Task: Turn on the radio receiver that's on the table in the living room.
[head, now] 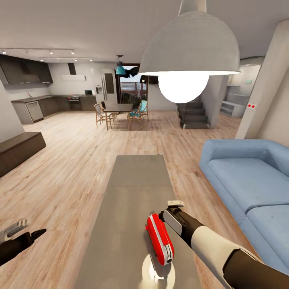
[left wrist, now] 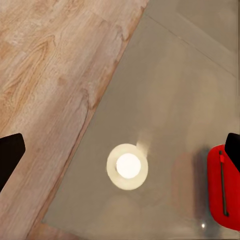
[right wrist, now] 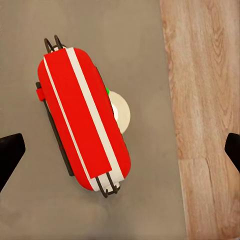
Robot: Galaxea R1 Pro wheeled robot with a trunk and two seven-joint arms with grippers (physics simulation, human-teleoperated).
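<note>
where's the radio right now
In the head view the radio receiver stands on the grey table's near end, just left of the right end effector.

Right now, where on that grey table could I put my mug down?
The far half of the table, beyond the seam, is bare. So is the near strip left of the radio, up to the floor-side edge. It is crowded at the near right: the radio stands there with the right gripper just behind it.
</note>
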